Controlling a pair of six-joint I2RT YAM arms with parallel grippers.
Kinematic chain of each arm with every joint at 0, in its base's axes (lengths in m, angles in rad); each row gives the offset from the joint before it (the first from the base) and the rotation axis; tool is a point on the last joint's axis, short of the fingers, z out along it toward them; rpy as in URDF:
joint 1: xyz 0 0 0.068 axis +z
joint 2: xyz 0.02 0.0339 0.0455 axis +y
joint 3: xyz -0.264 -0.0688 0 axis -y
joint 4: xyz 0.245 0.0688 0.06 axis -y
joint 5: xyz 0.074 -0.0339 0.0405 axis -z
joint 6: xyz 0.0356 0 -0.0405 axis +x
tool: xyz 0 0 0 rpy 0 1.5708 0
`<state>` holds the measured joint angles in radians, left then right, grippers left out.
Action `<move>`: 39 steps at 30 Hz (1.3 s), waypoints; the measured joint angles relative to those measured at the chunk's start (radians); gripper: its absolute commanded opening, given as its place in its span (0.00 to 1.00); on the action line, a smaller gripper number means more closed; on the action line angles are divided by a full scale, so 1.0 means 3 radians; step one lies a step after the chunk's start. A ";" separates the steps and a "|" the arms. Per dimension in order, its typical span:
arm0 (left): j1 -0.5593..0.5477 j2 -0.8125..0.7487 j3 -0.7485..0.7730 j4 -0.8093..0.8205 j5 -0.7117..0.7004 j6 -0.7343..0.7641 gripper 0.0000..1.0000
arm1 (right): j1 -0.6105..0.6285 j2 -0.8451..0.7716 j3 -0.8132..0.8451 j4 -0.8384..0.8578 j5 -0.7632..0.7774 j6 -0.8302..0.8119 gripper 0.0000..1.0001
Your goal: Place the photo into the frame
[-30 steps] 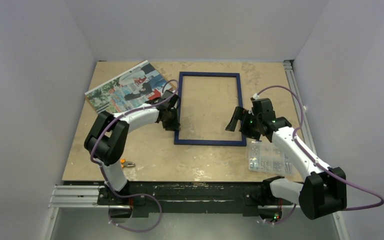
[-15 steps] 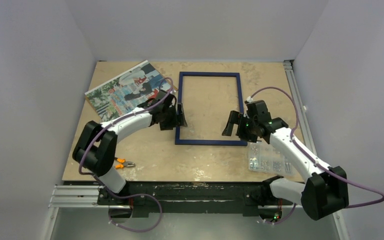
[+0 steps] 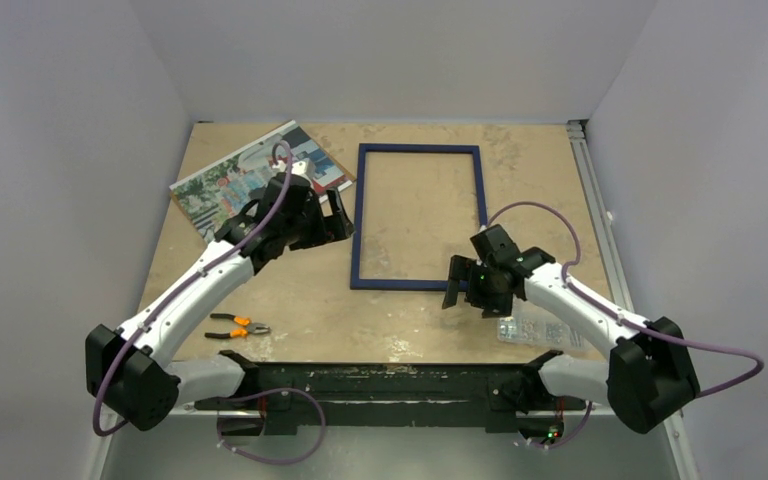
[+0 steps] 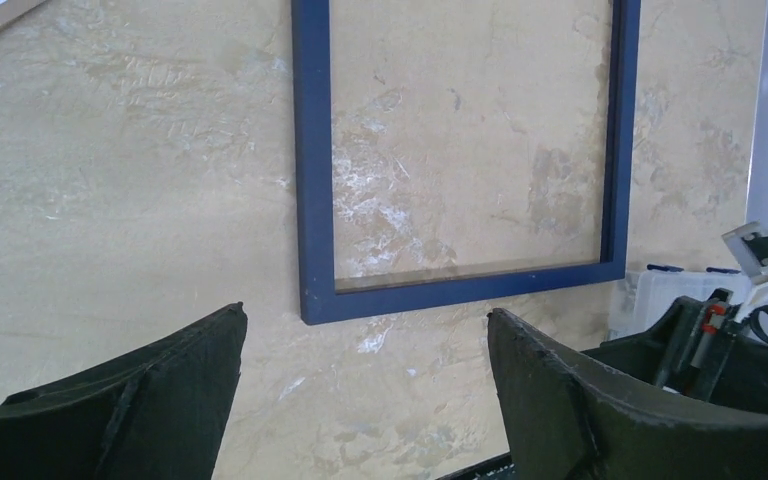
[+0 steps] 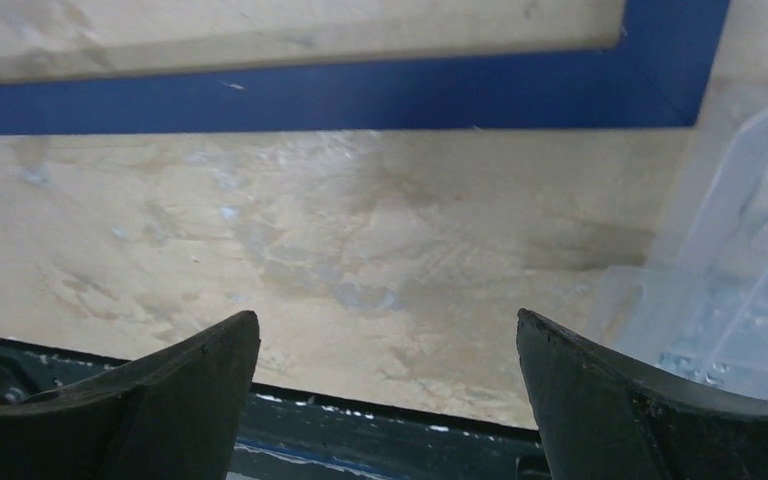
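Plainly, both sets of jaws stand wide apart and grasp nothing. The left gripper (image 4: pixel 365 318) hangs between the photo (image 3: pixel 222 185), lying face up at the table's (image 3: pixel 530 170) far left, and the frame (image 3: pixel 420 148), flat at mid-table, blue side up. The right gripper (image 5: pixel 388 318) hovers by the frame's near right corner, beside 1 clear plastic box (image 3: pixel 545 325).

I read no text, label, brand, number or sign in any of the three views. The photo (image 3: pixel 215 185) is printed in colour, but from the top camera any lettering on it is too small for me to resolve. The clear box (image 5: pixel 750 280) appears blurred at the right wrist camera, with no legible marking.
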<state>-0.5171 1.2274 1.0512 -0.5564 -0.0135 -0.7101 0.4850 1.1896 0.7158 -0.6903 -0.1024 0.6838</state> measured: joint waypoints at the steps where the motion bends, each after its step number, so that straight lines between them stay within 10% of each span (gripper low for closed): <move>1: 0.0005 -0.0038 0.0009 -0.0031 -0.0010 0.0000 0.88 | 0.0009 0.0013 -0.0018 -0.0043 0.0045 0.0023 0.99; 23: 0.0100 -0.0097 0.0038 -0.0225 0.0020 0.0050 0.88 | -0.0504 0.0135 0.0003 -0.0514 0.1026 0.0448 0.98; 39: 0.0106 0.1108 0.0037 -0.0069 0.0257 0.0088 0.73 | -0.0553 -0.0228 0.0137 -0.0512 0.0793 0.0094 0.99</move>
<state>-0.4854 1.5597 1.0622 -0.5770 0.0635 -0.6838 0.3191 1.1213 0.7570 -0.8440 0.1356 0.7120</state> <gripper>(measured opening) 0.781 0.984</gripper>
